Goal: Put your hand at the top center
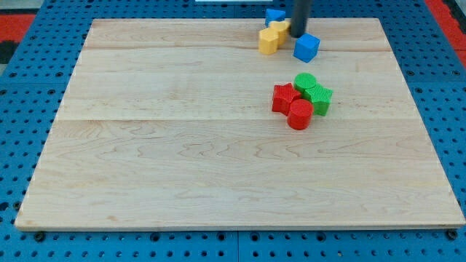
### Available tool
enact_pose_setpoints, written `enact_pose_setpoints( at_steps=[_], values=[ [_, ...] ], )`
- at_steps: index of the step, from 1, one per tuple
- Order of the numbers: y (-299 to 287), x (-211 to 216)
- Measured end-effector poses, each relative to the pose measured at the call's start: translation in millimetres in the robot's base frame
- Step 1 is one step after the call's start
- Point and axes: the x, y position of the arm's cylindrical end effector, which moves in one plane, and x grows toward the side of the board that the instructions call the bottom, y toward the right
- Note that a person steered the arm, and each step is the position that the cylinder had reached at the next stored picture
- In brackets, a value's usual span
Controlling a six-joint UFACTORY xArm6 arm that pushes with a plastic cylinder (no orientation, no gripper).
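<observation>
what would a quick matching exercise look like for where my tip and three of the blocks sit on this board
Column one:
1. my tip
2. blue cube
3. red cylinder
4. green cylinder

Column two:
a. lowest piece of the red and green cluster
b. top of the red and green cluster
c. between the yellow blocks and the blue cube
d. just right of the rod's lower end

Pairs: 1-c, 2-d, 3-a, 4-b

Pale wooden board [182, 160]; blue cube [306, 47], yellow blocks [271, 38], red [291, 106] and green [313, 91] blocks upon it
</observation>
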Motion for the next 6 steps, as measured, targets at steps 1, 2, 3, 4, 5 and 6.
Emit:
enact_pose_setpoints(
  at_steps=[1,2,3,4,5,6],
  values=[
    [-34.5,22.1],
    [-39.6,51.5],
    [-66.2,85.2],
    [-183.3,79.2],
    [-178.5,22.9],
    [-125.4,-10.3]
  ],
)
